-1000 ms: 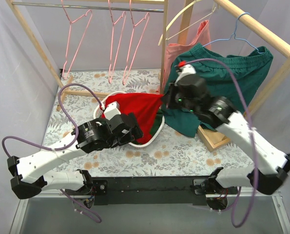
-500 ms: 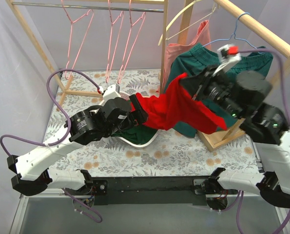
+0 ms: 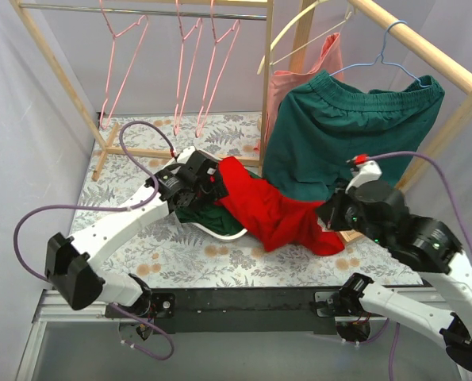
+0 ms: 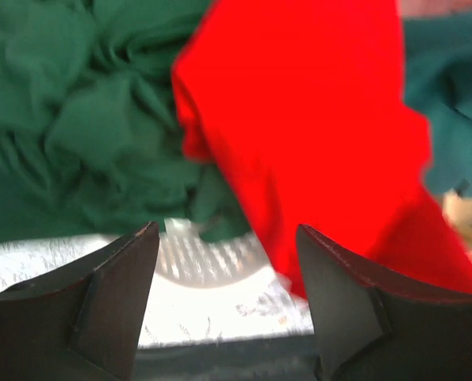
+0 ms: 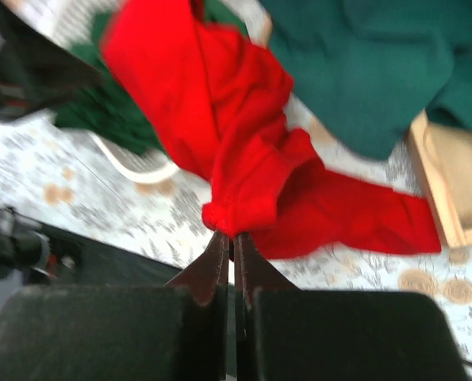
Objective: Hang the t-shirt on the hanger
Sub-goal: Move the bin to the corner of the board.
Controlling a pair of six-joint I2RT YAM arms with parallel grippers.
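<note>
The red t-shirt (image 3: 271,213) is stretched out between the two arms. One end lies over the white basket (image 3: 220,232). The other end is held up above the flowery table (image 3: 140,254) by the right arm.

The right claw (image 5: 232,238) is pinched shut on a bunched fold of the t-shirt. Part of the shirt hangs loose in the air below it, next to a wooden frame (image 5: 446,182).

The left claw (image 4: 226,230) is wide open with nothing in it. It hangs just above the basket. Below it are the red shirt on one side and crumpled dark green clothes (image 4: 77,111) on the other. The green clothes lie inside the basket.

The pink hangers (image 3: 128,67) hang on the metal rail (image 3: 140,11) at the back left, well apart from the t-shirt. None of them has anything on it.

At the back right, a big dark green garment (image 3: 347,127) hangs on a blue hanger (image 3: 388,49). Behind it are a pink cloth (image 3: 299,79) and a cream hanger (image 3: 295,30).
</note>
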